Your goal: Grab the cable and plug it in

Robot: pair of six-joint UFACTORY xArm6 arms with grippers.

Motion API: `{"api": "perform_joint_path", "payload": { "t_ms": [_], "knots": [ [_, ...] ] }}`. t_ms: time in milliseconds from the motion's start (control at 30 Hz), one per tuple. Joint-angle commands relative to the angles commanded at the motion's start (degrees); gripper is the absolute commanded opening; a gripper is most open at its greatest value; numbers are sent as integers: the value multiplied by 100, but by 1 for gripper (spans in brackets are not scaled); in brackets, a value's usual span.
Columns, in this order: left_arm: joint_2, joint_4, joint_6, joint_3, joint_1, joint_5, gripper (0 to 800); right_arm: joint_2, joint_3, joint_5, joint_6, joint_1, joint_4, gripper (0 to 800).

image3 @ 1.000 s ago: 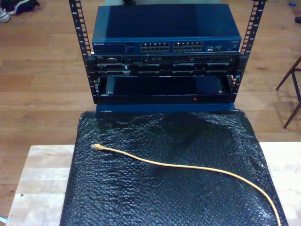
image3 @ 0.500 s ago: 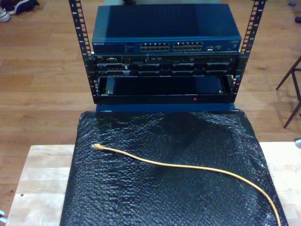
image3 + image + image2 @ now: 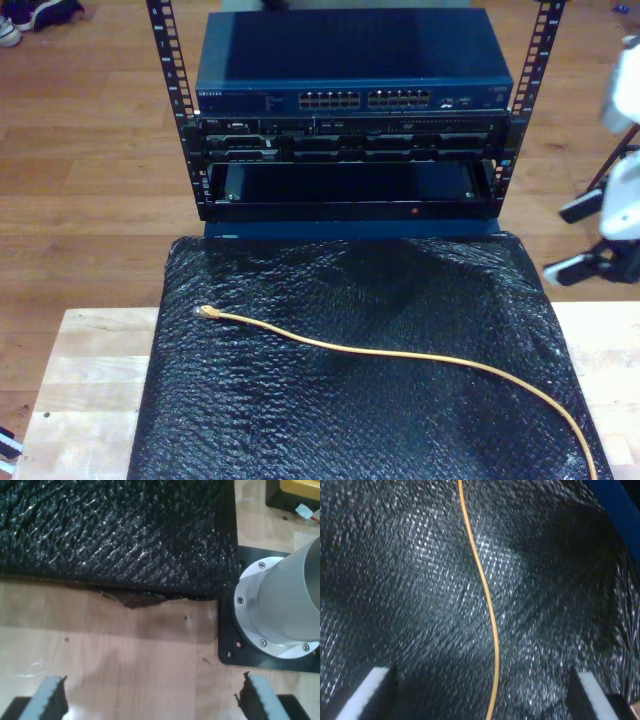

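Observation:
The yellow-orange cable [image 3: 400, 352] lies loose on the black textured mat [image 3: 340, 430], its small plug [image 3: 207, 312] toward the exterior view's left. In the second wrist view the cable [image 3: 487, 595] runs across the mat below my second gripper [image 3: 481, 675], which is open and well above it. My first gripper [image 3: 152, 687] is open over bare wood beside the mat's edge [image 3: 115, 535], holding nothing. A white arm with an open gripper [image 3: 575, 240] hangs at the exterior view's right edge. The blue network switch [image 3: 350, 60] shows rows of ports [image 3: 365, 99].
The switch sits in a black rack [image 3: 350, 180] beyond the mat. A wooden table [image 3: 90, 380] carries the mat. A silver arm base [image 3: 280, 605] on a black plate stands by the mat's corner, near a yellow and black box [image 3: 300, 492]. Chair legs [image 3: 625, 190] stand at the exterior view's right.
A white arm with its gripper has come into the exterior view at the right edge. The cable has not moved.

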Motion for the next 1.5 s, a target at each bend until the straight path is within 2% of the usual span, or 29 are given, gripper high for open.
{"api": "perform_joint_path", "payload": {
  "t_ms": [333, 567, 833, 1067, 1300, 1500],
  "knots": [
    [9, -114, -26, 18, -9, 0, 800, 615, -79, -686, 475, 1160, -44, 794],
    [9, -114, -325, 26, -211, 9, 800, 1099, -229, -1029, 554, 1723, -158, 794],
    [9, -123, -422, 53, -316, 0, 800, 1829, -633, -1407, 1073, 2576, -879, 796],
    [0, -123, -501, 70, -334, -9, 800, 2646, -1266, -1503, 1600, 3218, -1371, 794],
    [9, -123, -545, 70, -334, -9, 800, 3719, -2101, -1503, 2497, 3938, -2435, 794],
    [9, -123, -589, 70, -334, -9, 800, 4422, -2690, -1503, 2813, 4229, -2602, 794]
  ]
}}
